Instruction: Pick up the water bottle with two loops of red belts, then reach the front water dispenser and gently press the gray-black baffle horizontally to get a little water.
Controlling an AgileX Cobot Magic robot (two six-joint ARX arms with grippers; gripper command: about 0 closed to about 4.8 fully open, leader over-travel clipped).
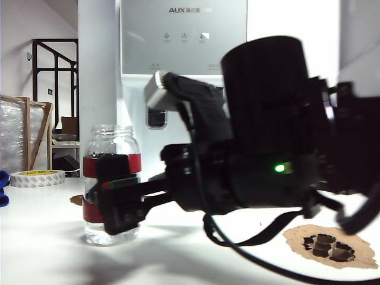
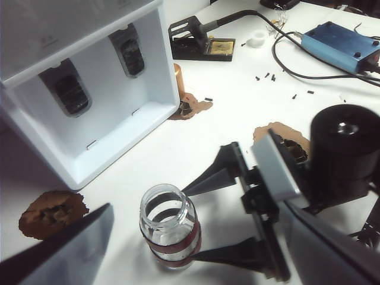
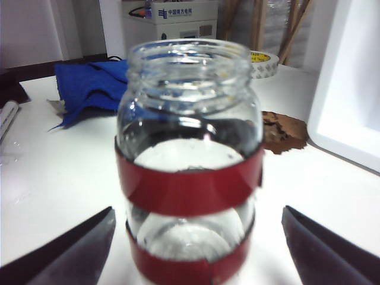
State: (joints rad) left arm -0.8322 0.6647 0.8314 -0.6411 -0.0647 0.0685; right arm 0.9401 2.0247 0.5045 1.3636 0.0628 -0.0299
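the clear glass wide-mouthed water bottle with two dark-red bands (image 3: 189, 172) stood upright and open on the white tabletop (image 1: 47, 249), before the tall white water dispenser (image 1: 184, 41). my right end effector (image 3: 193, 237) was spread wide, a finger on either side of the body, not touching. my left end effector (image 2: 59, 249) hung wide above, empty. i judged the glass rigid, slick and breakable, with some weight; the red bands were the surest place to grip.

One water bottle (image 3: 189, 178) stood on the table, wearing two red bands. One water dispenser (image 2: 89, 89) had two dark levers. Two grippers, left gripper (image 2: 65, 249) and right gripper (image 3: 190, 249), were about, plus one tape roll (image 1: 37, 177).
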